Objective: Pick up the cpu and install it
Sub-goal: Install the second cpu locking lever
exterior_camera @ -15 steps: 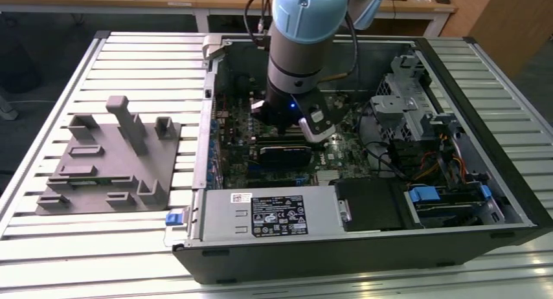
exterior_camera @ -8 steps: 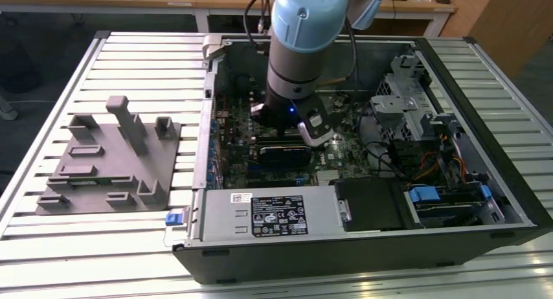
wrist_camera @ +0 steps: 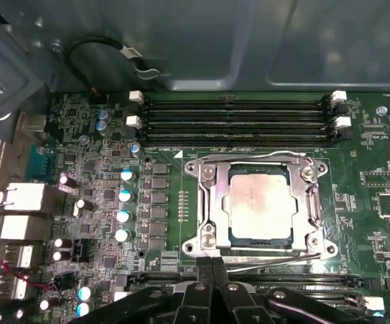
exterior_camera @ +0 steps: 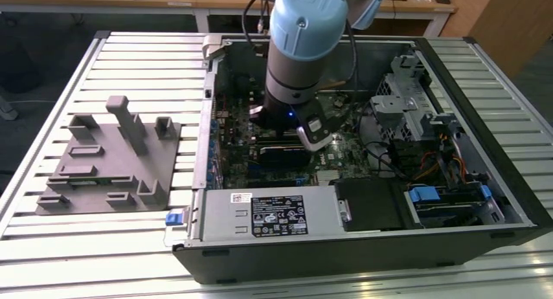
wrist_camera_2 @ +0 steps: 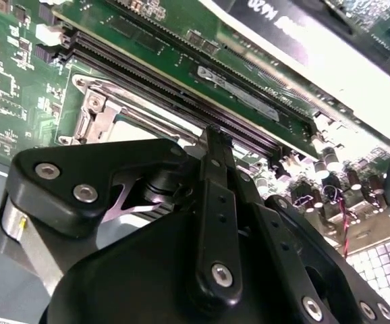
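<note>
Silver-grey square cpu (wrist_camera: 260, 205) sits seated in the metal socket frame (wrist_camera: 205, 202) on the green motherboard (wrist_camera: 377, 175). Black gripper (wrist_camera: 212, 270) hovers just beside the frame, fingers pressed together, holding nothing. Exterior view adds the grey plastic tray (exterior_camera: 95, 163) beside the open computer case (exterior_camera: 484, 85).

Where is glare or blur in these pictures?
In the first wrist view, the cpu in its socket is evenly lit, with soft glare on its metal top. In the second wrist view, a white strip is washed out and the gripper looks close and dark.
</note>
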`<control>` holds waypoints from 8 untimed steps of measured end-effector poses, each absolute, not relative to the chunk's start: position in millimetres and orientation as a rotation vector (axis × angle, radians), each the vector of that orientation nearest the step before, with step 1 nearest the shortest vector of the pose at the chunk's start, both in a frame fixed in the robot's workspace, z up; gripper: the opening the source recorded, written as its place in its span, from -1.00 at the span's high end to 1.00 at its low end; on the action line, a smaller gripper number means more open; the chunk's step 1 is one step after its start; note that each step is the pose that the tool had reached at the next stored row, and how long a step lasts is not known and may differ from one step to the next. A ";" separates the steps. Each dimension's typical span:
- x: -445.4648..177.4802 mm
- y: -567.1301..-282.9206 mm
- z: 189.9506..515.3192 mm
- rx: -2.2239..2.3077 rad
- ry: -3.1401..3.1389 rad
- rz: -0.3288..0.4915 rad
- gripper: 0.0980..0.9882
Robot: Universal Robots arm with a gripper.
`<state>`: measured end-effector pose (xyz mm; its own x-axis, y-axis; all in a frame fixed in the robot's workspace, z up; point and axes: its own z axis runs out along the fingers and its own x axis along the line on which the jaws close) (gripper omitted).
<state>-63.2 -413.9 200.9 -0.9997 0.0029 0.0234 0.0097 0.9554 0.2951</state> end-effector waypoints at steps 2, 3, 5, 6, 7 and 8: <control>-64.9 -414.9 200.8 -0.010 -3.083 -0.471 0.98; -65.9 -415.1 200.6 -0.010 -3.083 -0.475 0.98; -67.2 -415.1 199.8 -0.010 -3.081 -0.482 0.98; -67.6 -415.1 199.2 -0.010 -3.081 -0.486 0.98; -68.1 -415.1 198.5 -0.010 -3.080 -0.489 0.98; -68.5 -415.1 197.7 -0.010 -3.080 -0.493 0.98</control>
